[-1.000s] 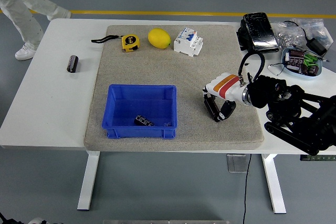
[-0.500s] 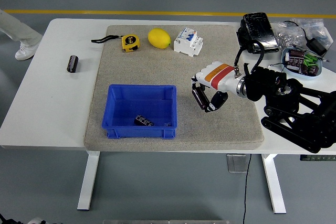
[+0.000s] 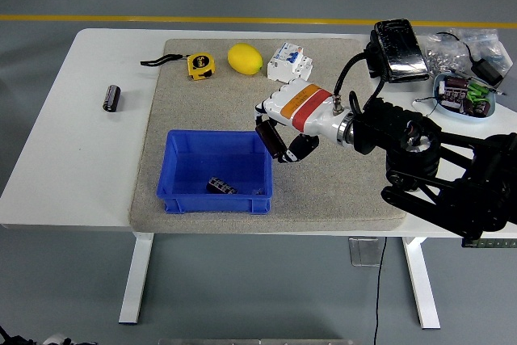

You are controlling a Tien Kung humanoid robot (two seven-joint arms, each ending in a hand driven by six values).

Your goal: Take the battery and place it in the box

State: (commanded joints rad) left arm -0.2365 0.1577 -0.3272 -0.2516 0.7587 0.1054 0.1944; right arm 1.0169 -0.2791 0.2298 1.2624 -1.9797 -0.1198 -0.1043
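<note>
The right hand (image 3: 284, 123), white-shelled with black fingers, grips a black cylindrical battery (image 3: 270, 140) above the right rim of the blue plastic box (image 3: 216, 172). A second battery (image 3: 221, 186) lies inside the box on the grey felt mat (image 3: 202, 103)

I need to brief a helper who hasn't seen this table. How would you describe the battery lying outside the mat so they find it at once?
Start from the grey mat covering the middle of the white table. On the bare tabletop left of it lies a small dark cylinder, the battery. It is the only thing on that side; another battery sits inside the blue box.
</note>
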